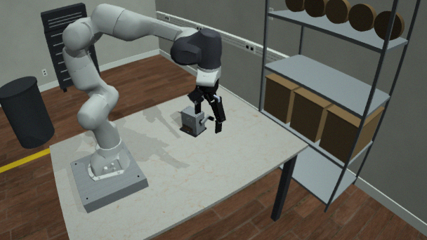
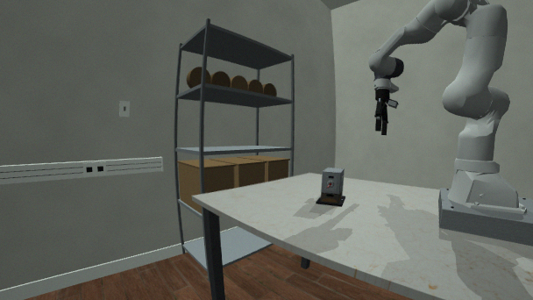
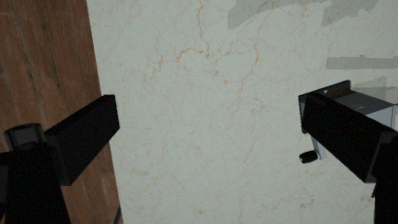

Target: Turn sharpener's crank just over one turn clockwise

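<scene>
A small grey box sharpener [image 1: 192, 121] stands on a dark base on the marble table; it also shows in the exterior view [image 2: 332, 186] and at the right edge of the wrist view [image 3: 357, 102], partly hidden by a finger. Its crank [image 1: 206, 118] sticks out of one side, with a dark knob [image 3: 308, 157]. My gripper [image 1: 207, 117] [image 2: 380, 127] hangs well above the table, high over the sharpener. It is open wide and empty, fingers pointing down [image 3: 210, 135].
A metal shelf rack [image 1: 333, 81] with cardboard boxes and brown discs stands beyond the table's far edge. A dark bin [image 1: 24, 112] stands on the wood floor. My arm base [image 1: 107, 177] sits on the table. The table edge shows in the wrist view [image 3: 102, 125].
</scene>
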### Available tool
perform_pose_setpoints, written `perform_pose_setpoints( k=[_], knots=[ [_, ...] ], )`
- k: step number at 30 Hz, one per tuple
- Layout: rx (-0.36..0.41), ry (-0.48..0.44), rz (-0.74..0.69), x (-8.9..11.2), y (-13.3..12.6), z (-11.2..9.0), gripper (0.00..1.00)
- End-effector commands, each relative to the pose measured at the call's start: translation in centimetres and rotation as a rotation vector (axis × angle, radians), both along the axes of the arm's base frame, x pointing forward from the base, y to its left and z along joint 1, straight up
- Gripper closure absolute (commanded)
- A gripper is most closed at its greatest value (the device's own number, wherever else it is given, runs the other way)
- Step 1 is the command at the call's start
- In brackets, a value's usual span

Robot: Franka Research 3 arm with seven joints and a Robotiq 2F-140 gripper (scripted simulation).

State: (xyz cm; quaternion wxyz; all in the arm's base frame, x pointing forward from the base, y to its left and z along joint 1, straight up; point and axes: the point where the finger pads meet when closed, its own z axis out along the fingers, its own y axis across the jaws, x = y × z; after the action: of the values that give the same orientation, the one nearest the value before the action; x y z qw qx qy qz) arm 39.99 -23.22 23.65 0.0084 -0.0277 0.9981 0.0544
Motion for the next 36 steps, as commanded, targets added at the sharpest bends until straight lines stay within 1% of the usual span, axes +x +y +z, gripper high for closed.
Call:
perform_pose_setpoints(
  k=[1,15,17,18,32,34,35,36],
  knots=[
    [-0.016,-0.017,0.166,1.1,0.2,-0.4,0.00],
    [-0.043,-0.018,0.466,4.7,2.9,-2.0,0.00],
    [-0.043,-0.018,0.466,4.7,2.9,-2.0,0.00],
    [-0.047,-0.018,0.523,5.4,3.5,-2.3,0.00],
    [-0.065,-0.024,0.823,8.8,6.9,-4.0,0.00],
    [-0.065,-0.024,0.823,8.8,6.9,-4.0,0.00],
    [-0.068,-0.026,0.880,9.4,7.7,-4.3,0.00],
    [-0.069,-0.027,0.899,9.6,7.9,-4.4,0.00]
  ],
)
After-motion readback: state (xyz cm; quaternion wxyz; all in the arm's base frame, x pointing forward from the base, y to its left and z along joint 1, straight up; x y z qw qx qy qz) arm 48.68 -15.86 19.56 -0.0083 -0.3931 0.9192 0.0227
